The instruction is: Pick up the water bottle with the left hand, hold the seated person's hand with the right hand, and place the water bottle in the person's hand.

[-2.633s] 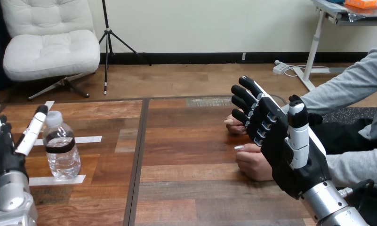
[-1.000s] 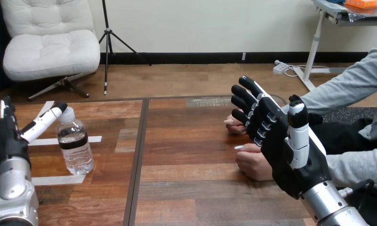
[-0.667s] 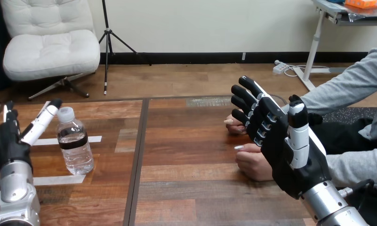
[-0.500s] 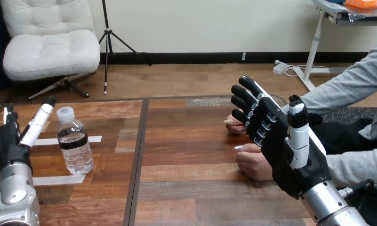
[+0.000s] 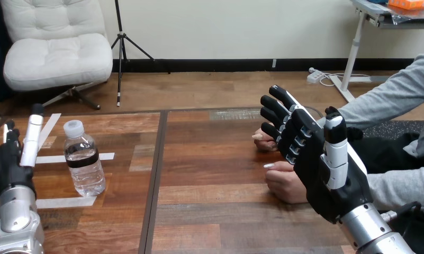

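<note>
Nothing done yet: water bottle (image 5: 84, 166) stands just right of your open, empty left hand (image 5: 9, 166); right hand (image 5: 311, 159) open, empty too.

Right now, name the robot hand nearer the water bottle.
The left robot hand, open just beside the water bottle, not touching; the right robot hand stands far across, by the person's hands.
</note>
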### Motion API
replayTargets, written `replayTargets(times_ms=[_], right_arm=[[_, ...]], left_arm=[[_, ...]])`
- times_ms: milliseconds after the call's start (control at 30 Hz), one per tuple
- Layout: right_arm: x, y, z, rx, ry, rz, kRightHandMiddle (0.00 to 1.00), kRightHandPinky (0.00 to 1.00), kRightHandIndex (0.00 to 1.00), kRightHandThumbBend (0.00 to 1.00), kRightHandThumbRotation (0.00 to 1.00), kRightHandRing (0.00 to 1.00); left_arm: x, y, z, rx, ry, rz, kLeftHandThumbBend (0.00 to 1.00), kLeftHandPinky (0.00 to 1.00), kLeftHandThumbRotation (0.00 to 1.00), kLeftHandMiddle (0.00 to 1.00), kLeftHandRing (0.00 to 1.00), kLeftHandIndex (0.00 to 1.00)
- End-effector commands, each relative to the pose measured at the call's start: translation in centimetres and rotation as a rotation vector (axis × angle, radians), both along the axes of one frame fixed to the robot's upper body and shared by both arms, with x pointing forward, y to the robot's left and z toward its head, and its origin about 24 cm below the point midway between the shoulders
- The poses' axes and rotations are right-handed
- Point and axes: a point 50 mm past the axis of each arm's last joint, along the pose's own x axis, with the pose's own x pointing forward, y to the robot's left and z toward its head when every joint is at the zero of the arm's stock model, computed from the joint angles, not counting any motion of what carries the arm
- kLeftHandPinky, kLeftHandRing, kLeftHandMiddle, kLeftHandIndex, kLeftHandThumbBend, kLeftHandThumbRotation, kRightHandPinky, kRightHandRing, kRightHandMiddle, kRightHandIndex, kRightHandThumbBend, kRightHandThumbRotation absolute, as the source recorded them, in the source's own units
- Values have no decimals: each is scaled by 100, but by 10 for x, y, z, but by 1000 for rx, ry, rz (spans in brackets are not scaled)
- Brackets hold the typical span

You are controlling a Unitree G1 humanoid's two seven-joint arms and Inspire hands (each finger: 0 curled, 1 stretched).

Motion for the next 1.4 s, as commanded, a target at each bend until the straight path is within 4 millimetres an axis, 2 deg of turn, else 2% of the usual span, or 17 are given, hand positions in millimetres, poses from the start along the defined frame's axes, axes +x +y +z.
replayTargets(times_ms=[0,433,1067,1367], right_arm=[[5,1,19,14,-87,5,96,100,96,100,100,98],[5,1,18,11,-84,2,96,100,97,100,100,98],[5,2,18,8,-82,1,96,100,96,100,100,98],[5,2,18,8,-80,3,96,100,97,100,100,98]], left_arm=[[10,-3,16,20,-79,-24,98,100,99,100,100,100],[10,-4,15,38,-71,-29,100,100,95,100,100,100],[10,-8,14,50,-96,-40,100,100,78,100,100,100],[9,-9,13,61,-93,-41,100,100,75,100,100,100]])
